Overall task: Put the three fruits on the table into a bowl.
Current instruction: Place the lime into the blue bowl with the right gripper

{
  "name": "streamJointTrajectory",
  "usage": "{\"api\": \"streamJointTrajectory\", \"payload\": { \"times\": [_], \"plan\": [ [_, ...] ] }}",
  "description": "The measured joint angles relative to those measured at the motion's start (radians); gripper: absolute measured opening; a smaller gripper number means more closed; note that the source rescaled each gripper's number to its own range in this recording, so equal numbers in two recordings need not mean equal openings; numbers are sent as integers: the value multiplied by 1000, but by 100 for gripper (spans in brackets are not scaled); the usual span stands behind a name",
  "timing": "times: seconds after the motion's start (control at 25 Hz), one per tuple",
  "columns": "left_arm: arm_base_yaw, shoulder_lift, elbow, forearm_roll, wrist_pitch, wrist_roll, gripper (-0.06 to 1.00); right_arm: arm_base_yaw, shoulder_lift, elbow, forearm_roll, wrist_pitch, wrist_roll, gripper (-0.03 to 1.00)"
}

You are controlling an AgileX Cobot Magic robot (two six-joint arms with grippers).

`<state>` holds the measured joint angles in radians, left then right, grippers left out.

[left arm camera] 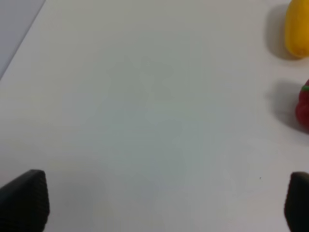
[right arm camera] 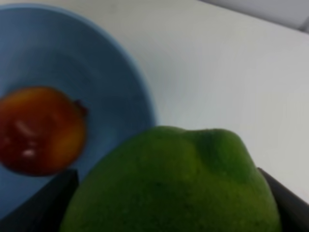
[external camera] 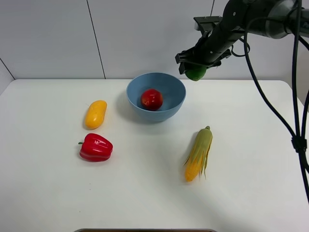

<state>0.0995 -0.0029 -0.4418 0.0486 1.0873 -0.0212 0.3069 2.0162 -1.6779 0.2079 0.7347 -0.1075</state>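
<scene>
Beside the bowl (external camera: pixel 171 107), above the bench (external camera: pixel 251 145), the right claw (external camera: pixel 195 68) grips the lime (right arm camera: pixel 174 188); the apple (external camera: pixel 151 98) sits inside the bowl. The left claw (left arm camera: pixel 164 203) hangs open.

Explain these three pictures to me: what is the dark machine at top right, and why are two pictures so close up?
It is a robot with two arms. The wide picture comes from a camera mounted high above the white table. The other two come from cameras on its wrists. The right gripper is shut on a green lime, held up near the light-blue bowl, where an apple already sits. The left gripper is open above bare table. A mango, a red bell pepper and a corn cob lie on the table.
</scene>
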Motion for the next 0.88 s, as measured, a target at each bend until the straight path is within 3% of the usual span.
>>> {"api": "streamJointTrajectory", "payload": {
  "times": [0.32, 0.8, 0.88],
  "plan": [
    [0, 0, 0, 1, 0, 1, 100, 97, 0, 0, 6, -88, -18, 0],
    [0, 0, 0, 1, 0, 0, 100, 131, 114, 1, 0, -64, -21, 0],
    [0, 0, 0, 1, 0, 0, 100, 131, 122, 1, 0, -61, -21, 16]
  ]
}}
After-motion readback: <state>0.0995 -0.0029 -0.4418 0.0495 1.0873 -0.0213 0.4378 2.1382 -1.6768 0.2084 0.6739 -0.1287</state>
